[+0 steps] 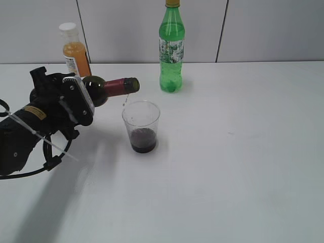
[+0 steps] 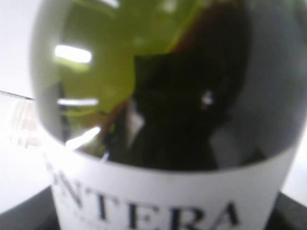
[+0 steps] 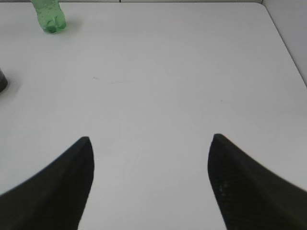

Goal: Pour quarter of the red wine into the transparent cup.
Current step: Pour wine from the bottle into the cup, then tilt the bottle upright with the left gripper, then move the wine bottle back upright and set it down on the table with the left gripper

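Observation:
My left gripper is shut on the small dark wine bottle and holds it tipped on its side, its red-foiled neck and mouth over the rim of the transparent cup. A thin stream falls from the mouth into the cup. The cup stands upright on the white table and holds dark red wine in its bottom part. In the left wrist view the bottle fills the frame, dark glass above a white label, and the jaws just show at the bottom corners. My right gripper is open and empty over bare table, out of the exterior view.
A tall green plastic bottle stands behind the cup near the back wall; it also shows in the right wrist view. An orange juice bottle with a white cap stands at the back left, behind my left arm.

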You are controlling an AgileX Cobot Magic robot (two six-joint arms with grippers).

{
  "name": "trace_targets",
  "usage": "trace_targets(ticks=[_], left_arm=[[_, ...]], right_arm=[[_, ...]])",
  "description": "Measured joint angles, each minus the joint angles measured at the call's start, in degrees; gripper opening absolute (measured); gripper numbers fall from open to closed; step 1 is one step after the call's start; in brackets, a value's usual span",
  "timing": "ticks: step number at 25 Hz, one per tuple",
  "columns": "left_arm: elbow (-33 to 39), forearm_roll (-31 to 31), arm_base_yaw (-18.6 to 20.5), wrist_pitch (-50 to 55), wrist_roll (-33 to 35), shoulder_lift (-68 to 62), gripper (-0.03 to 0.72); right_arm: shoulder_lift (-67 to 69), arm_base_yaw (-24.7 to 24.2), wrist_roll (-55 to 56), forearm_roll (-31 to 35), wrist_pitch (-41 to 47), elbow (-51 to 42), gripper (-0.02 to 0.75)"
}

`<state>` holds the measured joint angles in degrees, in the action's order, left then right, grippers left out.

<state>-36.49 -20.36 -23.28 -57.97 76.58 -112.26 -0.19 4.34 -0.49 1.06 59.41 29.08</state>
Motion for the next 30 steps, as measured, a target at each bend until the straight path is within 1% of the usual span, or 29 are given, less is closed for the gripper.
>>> trace_targets(ticks=[3,4,7,9,13,16,17,20,22,25,30], left_arm=[[0.00,2.37,0.00,-0.06,-7.80,0.00,0.551],[0.00,3.51,0.00,-0.12,-11.62,0.00,0.551],[0.00,6.53,0.00,-2.02,-26.76,0.00,0.551],[0.00,8.49,0.39,-4.51,-38.88,0.00,0.551],[-0.07,15.01,2.66,-6.79,-60.58,0.00,0.551],[-0.98,20.36,4.89,-6.48,-72.18,0.00,0.551],[-1.92,23.04,5.71,-6.39,-75.37,-0.04,0.551],[-5.80,30.51,7.53,-5.56,-82.46,-0.04,0.551],[-8.89,35.01,8.14,-3.21,-85.61,-0.04,0.551],[-14.17,38.44,8.43,2.40,-87.51,-0.85,0.551],[-23.92,42.43,8.59,3.96,-90.32,-6.97,0.551]], right_arm=[[0.00,0.00,0.00,0.00,0.00,0.00,0.593],[0.00,0.00,0.00,0.00,0.00,0.00,0.593],[0.00,0.00,0.00,0.00,0.00,0.00,0.593],[0.00,0.00,0.00,0.00,-0.05,0.00,0.593],[0.00,0.00,0.00,0.00,-0.05,0.00,0.593],[0.00,0.00,0.00,0.00,-0.05,0.00,0.593],[0.00,0.00,0.00,0.00,-0.05,0.00,0.593],[0.00,0.00,0.00,0.00,-0.05,0.00,0.593],[0.00,0.00,0.00,0.00,-0.05,0.00,0.593],[0.00,0.00,0.00,0.00,-0.05,0.00,0.593],[0.00,0.00,0.00,0.00,-0.01,0.00,0.593]])
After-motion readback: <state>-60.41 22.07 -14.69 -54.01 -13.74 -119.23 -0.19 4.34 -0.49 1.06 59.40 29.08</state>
